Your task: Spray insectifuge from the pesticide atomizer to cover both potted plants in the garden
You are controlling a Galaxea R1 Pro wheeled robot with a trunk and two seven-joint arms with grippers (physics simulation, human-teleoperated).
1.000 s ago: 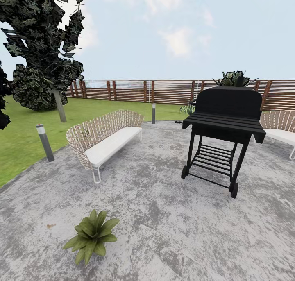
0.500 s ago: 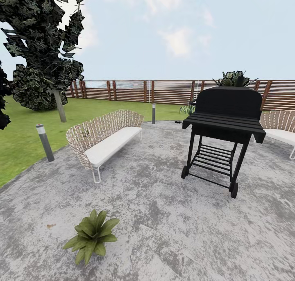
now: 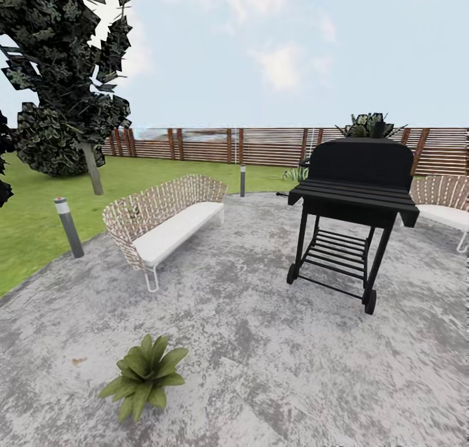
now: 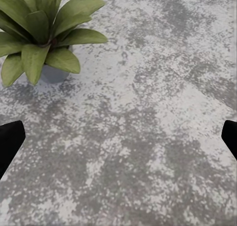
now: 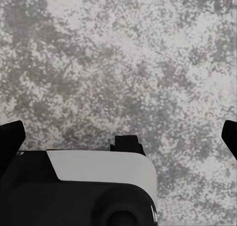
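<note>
One potted plant (image 3: 143, 375), a low rosette of broad green leaves, stands on the grey paved patio (image 3: 260, 369) at the near left. The left wrist view has the same plant (image 4: 39, 33) in its little grey pot, a short way ahead of my left gripper (image 4: 118, 139). Its dark fingertips (image 4: 9, 139) stand wide apart with nothing between them, so it is open. My right gripper (image 5: 118, 137) is open too, hanging over bare paving and part of my own white and black body (image 5: 98, 181). The pesticide atomizer and the second potted plant are out of view.
A woven bench with a white seat (image 3: 166, 219) stands at middle left, a black wheeled grill (image 3: 355, 206) at middle right, and another bench (image 3: 449, 202) at the right edge. Short bollard lights (image 3: 67, 225) edge the patio. Lawn (image 3: 32, 225), a tree (image 3: 65, 75) and the slat fence (image 3: 195, 144) lie beyond.
The whole head picture has shifted slightly to the left, so the camera has moved a little. Nothing in the garden has moved.
</note>
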